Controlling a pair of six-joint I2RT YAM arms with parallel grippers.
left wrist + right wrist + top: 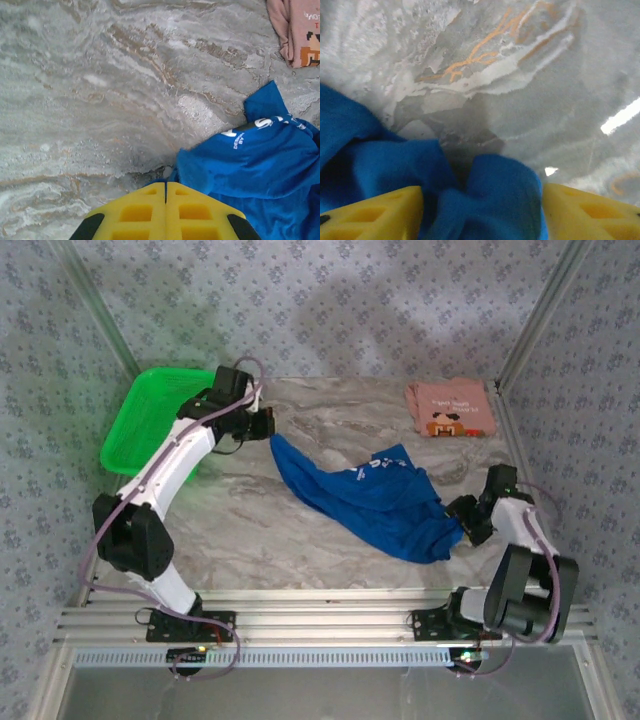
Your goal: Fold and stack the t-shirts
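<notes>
The royal-blue t-shirt (375,502) lies crumpled and stretched diagonally across the marble table (330,410), its white print (260,131) facing up. My left gripper (266,428) is shut on its far-left corner; a sliver of blue cloth shows at the closed yellow fingertips (166,184). My right gripper (466,524) is at the shirt's near-right end. Its yellow fingers (385,212) stand wide apart, and a bunch of blue cloth (495,195) sits between them. The salmon-pink t-shirt (452,408) with a cartoon print lies folded at the back right, its edge (296,30) apart from the blue one.
A green mesh basket (150,420) sits at the table's back left, just behind my left arm. Metal frame posts (530,325) stand at the back corners. Bare marble lies in front of the blue shirt and between the two shirts.
</notes>
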